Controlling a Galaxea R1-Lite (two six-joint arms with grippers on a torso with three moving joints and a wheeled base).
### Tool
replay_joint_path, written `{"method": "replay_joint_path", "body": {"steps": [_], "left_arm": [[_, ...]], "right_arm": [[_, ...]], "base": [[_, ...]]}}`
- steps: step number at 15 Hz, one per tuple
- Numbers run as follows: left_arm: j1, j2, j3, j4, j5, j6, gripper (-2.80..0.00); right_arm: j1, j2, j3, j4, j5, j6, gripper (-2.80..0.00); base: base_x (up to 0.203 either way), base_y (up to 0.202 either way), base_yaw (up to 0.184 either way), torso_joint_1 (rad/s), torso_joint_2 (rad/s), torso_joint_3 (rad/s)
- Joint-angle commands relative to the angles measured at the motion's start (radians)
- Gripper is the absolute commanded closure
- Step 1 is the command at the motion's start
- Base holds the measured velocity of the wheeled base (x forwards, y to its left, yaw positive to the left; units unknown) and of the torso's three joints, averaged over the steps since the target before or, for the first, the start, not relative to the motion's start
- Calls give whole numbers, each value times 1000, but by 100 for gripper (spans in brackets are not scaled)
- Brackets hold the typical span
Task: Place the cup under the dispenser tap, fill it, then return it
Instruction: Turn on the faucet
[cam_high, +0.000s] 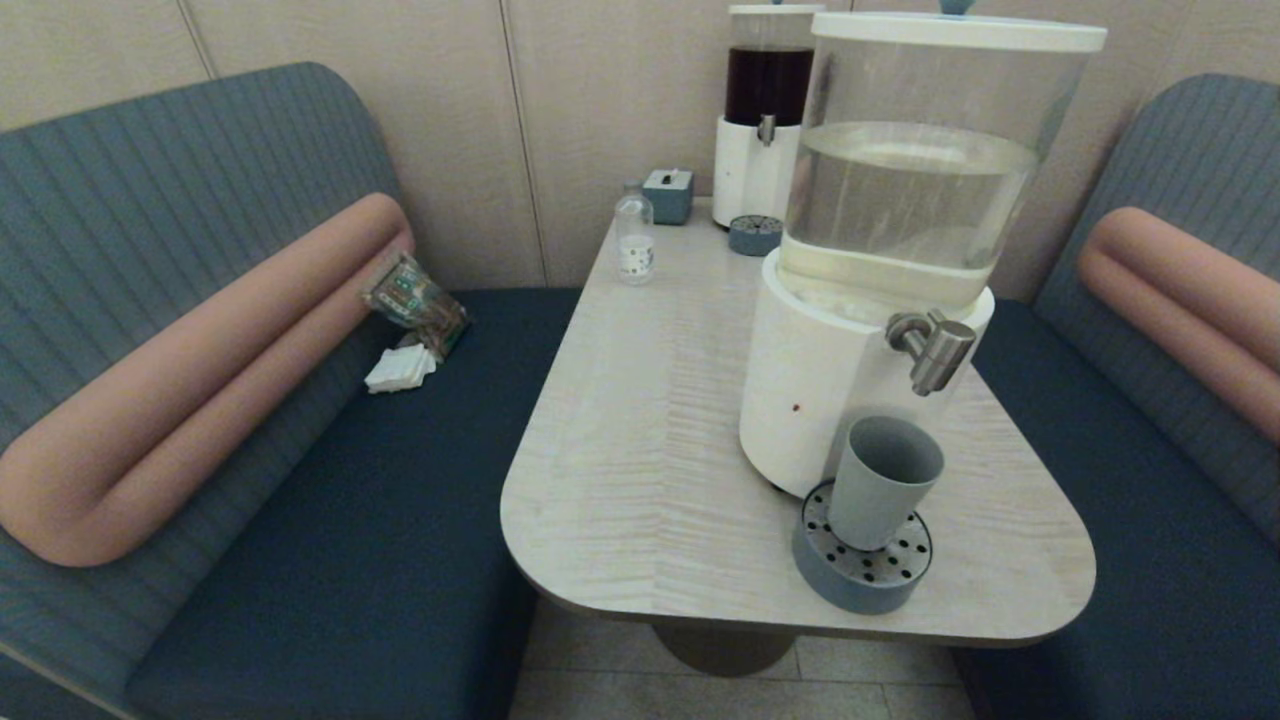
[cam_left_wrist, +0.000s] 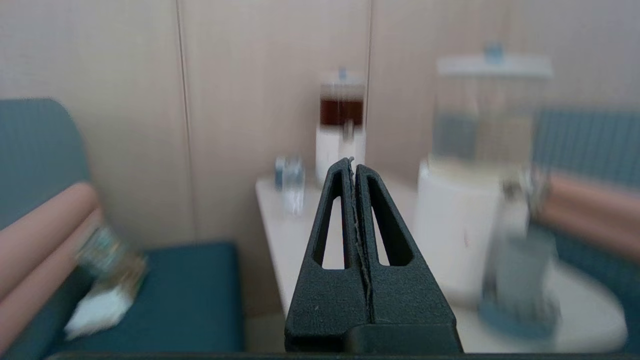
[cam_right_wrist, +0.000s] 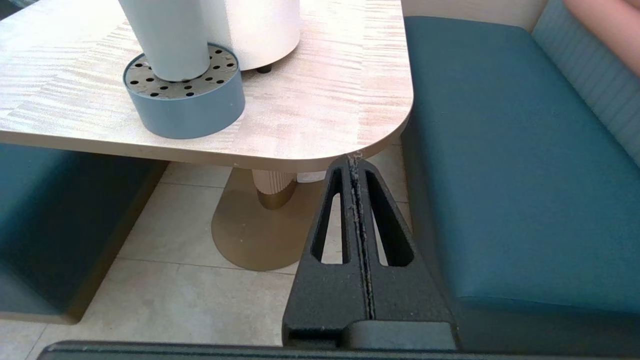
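One cup stands on the drip tray under the dispenser tap. Two dispensers sit on the desk. The left end effector and right end effector are both closed and empty.

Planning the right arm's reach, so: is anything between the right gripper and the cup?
Nothing visible. The right gripper, fingers shut, sits low off the table's near corner. The cup stands on the drip tray, with only bare tabletop between them.
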Motion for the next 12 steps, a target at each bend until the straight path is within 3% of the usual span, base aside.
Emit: {"method": "replay_joint_path", "body": {"steps": [1, 2, 3, 6, 8, 12], "left_arm": [[7, -260, -61, 497, -16, 40, 0], [9, -305, -73, 622, -13, 87, 0], [12, -319, -63, 670, 6, 133, 0], [15, -315, 118, 550, 64, 240, 0], [15, -315, 179, 552, 99, 309, 0], [15, -313, 171, 758, 218, 314, 0]], "right_arm": [[0, 1, 0, -1, 0, 0, 0], [0, 1, 0, -1, 0, 0, 0], [0, 1, 0, -1, 0, 0, 0], [0, 1, 0, -1, 0, 0, 0], [0, 1, 0, -1, 0, 0, 0], [0, 1, 0, -1, 0, 0, 0]], "base": [[0, 0, 0, 0, 0, 0], [0, 0, 0, 0, 0, 0], [0, 0, 0, 0, 0, 0], [0, 0, 0, 0, 0, 0], [0, 0, 0, 0, 0, 0], [0, 0, 0, 0, 0, 0]]}}
